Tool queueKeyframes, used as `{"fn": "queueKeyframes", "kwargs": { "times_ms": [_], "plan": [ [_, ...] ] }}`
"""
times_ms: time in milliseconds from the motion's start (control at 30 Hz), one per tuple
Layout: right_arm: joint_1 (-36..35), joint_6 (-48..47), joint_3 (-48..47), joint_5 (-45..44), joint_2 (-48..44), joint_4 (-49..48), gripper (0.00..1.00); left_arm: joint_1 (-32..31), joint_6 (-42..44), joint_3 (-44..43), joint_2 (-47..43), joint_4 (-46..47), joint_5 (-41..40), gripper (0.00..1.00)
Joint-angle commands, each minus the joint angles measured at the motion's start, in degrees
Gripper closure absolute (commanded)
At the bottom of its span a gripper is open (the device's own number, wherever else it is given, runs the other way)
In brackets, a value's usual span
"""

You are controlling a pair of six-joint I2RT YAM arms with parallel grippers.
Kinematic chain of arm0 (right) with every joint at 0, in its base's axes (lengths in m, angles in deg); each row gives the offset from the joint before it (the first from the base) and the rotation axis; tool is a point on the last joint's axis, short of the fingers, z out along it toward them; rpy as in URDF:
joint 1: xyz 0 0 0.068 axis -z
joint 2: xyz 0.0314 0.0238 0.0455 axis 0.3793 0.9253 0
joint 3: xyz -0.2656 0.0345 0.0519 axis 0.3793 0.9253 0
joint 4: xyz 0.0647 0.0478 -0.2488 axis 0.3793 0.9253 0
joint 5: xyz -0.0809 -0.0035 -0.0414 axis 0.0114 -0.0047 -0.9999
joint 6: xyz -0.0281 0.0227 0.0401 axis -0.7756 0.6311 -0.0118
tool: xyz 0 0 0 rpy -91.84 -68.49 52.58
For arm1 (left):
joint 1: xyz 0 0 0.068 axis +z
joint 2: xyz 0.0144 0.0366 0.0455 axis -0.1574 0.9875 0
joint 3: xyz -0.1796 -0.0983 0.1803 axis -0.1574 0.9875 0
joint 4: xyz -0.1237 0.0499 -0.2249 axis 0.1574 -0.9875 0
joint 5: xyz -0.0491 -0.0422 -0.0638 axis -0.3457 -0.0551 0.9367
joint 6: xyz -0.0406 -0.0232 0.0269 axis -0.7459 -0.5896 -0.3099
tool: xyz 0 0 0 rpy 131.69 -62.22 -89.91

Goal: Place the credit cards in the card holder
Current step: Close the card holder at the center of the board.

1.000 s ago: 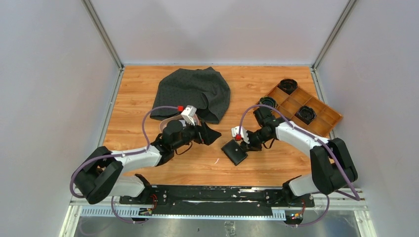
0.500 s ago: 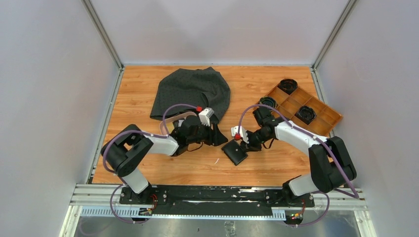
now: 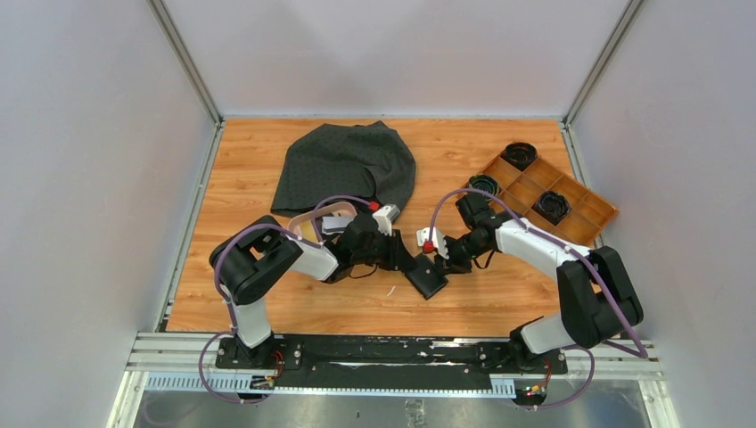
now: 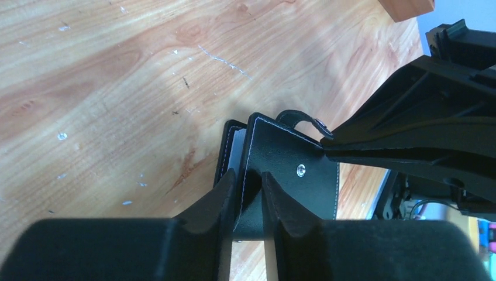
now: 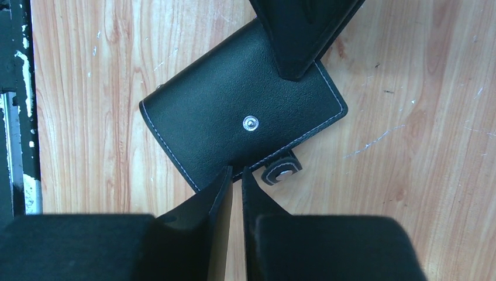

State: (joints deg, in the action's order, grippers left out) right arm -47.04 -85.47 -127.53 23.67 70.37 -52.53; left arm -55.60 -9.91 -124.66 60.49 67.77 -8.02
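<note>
Your left arm has moved a little to the right and toward the front, and its elbow has swung in over the table. Your left gripper point(image 4: 248, 175), which stood wide a second ago, has narrowed and now sits at the holder point(image 3: 428, 280). Your right arm has not moved, and the holder has barely shifted.

The holder lies on the bare wood near the front middle of the table, between your two grippers. It is snap point(image 5: 250, 123) side up, with the strap tab point(image 5: 282, 170) sticking out from one long edge.

In the left wrist view, your left fingers point(image 4: 216, 202) straddle the stitched edge of the top cover, one on each side and pinched in on it. That cover stands a little off the layer beneath, so a pale inner pocket shows at the gap.

Your right gripper point(image 5: 237, 171) is nearly closed, with only a thin slit of wood showing between its fingers. Its tips rest against the holder's edge just beside the strap tab. You cannot tell from these views whether they nip the leather or only press on it.

A pink dish point(image 3: 308, 215) sits behind your left forearm, partly hidden by it. The wooden tray point(image 3: 584, 209) lies at the far right, well apart from the holder.
</note>
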Motion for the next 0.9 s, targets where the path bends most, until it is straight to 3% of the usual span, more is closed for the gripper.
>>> {"fn": "queueKeyframes", "kwargs": {
  "times_ms": [0,100,267,367,600,733,867],
  "plan": [
    [-0.9,1.2,-1.5,0.6,0.3,0.7,0.85,-2.0,-4.0,1.1,1.6,-0.1,-5.2,0.83],
    [-0.9,1.6,-1.6,0.9,-0.4,0.7,0.85,-3.5,-7.5,4.0,0.5,0.2,-10.6,1.0],
    [-0.9,3.7,-2.1,2.7,-1.6,0.8,0.81,-6.5,-14.8,9.1,-3.0,2.2,-21.0,1.0],
    [-0.8,4.8,-2.7,4.2,-1.8,1.8,0.73,-9.5,-22.5,12.2,-4.4,2.7,-31.3,1.0],
    [-0.6,9.6,-4.9,4.7,-1.4,2.9,0.66,-18.0,-36.5,13.8,-0.7,7.3,-48.6,1.0],
    [-0.5,8.1,-5.6,4.5,-0.4,5.2,0.64,-21.4,-37.7,14.1,-0.8,8.1,-56.5,1.0],
    [-0.1,6.0,-6.5,4.5,1.2,8.3,0.67,-21.6,-36.5,13.8,-0.4,8.4,-56.8,1.0]
  ]
}}
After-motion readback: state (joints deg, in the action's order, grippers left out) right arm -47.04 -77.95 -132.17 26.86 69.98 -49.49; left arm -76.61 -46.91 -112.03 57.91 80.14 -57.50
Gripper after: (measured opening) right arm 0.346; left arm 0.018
